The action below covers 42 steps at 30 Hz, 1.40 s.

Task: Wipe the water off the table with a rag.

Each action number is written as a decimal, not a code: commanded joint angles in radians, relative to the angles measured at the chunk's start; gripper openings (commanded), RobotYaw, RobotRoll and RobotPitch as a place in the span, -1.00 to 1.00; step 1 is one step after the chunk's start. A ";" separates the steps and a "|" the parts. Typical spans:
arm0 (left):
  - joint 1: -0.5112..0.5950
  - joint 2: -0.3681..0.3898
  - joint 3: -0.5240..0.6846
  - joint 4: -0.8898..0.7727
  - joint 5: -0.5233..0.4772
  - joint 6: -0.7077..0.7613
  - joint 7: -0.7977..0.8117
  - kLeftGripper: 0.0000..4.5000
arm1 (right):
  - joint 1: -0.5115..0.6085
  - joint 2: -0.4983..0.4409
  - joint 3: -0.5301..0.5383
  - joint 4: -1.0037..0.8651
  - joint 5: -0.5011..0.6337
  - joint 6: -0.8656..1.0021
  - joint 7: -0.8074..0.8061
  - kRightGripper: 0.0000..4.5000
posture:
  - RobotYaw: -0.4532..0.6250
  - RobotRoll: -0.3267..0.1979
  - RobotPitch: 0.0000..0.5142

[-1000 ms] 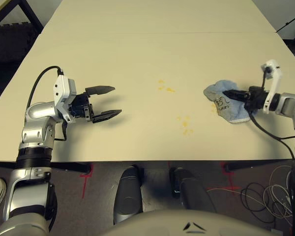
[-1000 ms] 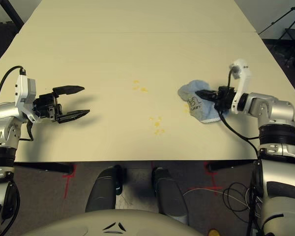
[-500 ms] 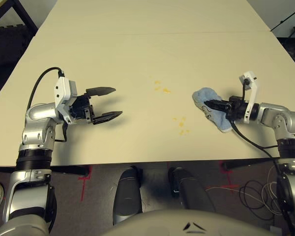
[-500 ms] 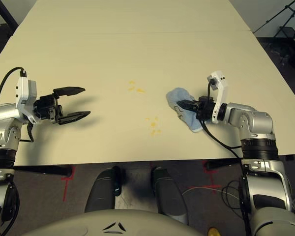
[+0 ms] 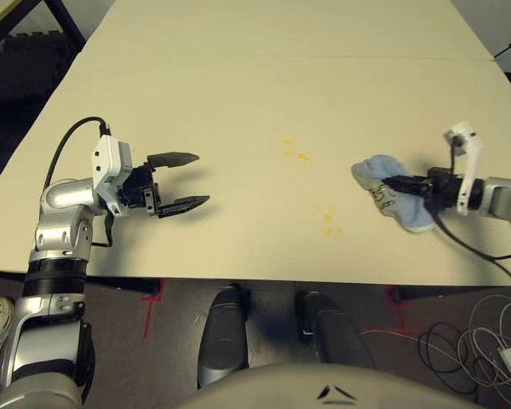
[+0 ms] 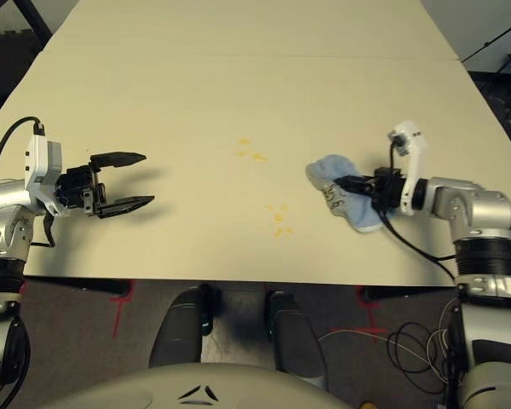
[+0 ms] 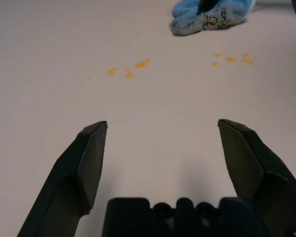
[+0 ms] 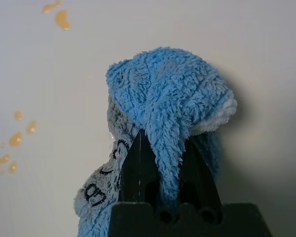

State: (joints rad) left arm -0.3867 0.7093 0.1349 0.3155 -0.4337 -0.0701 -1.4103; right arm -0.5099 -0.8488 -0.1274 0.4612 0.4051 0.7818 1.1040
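The right claw [image 5: 388,183] pinches the blue rag [image 8: 167,94] on the table's [image 5: 238,102] right side, the cloth now covering a wet patch exposed a second ago. Two clusters of yellow droplets [image 5: 303,157] await wiping; the left claw [image 5: 204,178] stands spread.

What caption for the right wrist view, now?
Right gripper pinching the blue rag, yellow-orange droplets beside it on the table.
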 commanded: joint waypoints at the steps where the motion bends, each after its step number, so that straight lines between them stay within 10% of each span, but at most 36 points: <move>1: 0.000 0.000 -0.020 0.016 0.015 -0.015 -0.016 1.00 | -0.008 -0.035 -0.007 0.009 0.009 0.005 0.044 -0.95 | 0.08 0.25 -0.17; 12: 0.009 0.008 -0.028 0.020 0.013 -0.030 -0.031 1.00 | 0.061 0.068 -0.046 -0.304 0.228 0.216 0.039 -0.95 | 0.08 0.25 -0.15; 42: 0.082 0.014 -0.028 -0.048 0.005 -0.040 -0.057 1.00 | 0.085 0.511 0.252 -0.455 0.209 0.290 -0.204 -0.95 | 0.17 0.25 -0.14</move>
State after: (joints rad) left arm -0.3211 0.7202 0.1154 0.2845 -0.4321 -0.1033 -1.4651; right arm -0.4436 -0.3802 0.0355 -0.0115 0.6129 1.0462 0.9099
